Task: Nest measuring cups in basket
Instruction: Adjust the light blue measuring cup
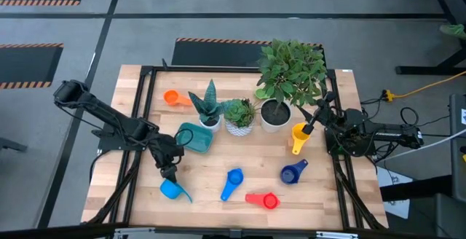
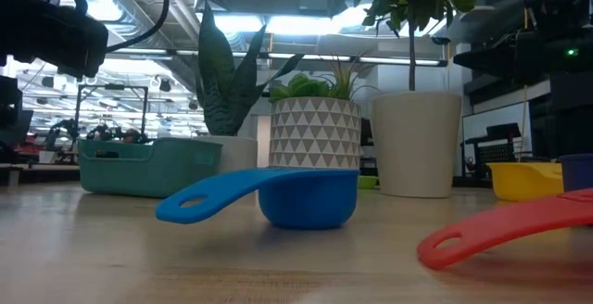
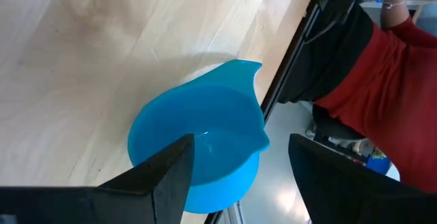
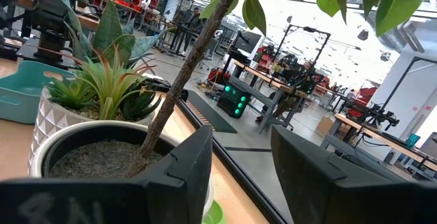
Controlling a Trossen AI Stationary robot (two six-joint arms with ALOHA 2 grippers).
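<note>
A light blue measuring cup [image 1: 171,189] lies tipped on its side on the wood at the table's near left. My left gripper [image 1: 169,172] hangs just above it, tipped down and open. In the left wrist view one finger [image 3: 171,176] stands over the cup's bowl [image 3: 205,149] and the other [image 3: 334,176] beyond its wall. The teal basket [image 1: 195,137] rests behind them. Orange [image 1: 173,98], blue [image 1: 233,182], red [image 1: 263,200], navy [image 1: 293,172] and yellow [image 1: 299,137] cups lie scattered. My right gripper [image 1: 320,112] waits open at the right, by the plants.
Three potted plants [image 1: 240,116] stand in a row at the table's middle, the tallest [image 1: 290,71] just in front of my right gripper [image 4: 239,162]. A black frame rail [image 1: 138,115] runs along the table's left side. A person in a red top [image 3: 382,67] stands beyond the table's edge.
</note>
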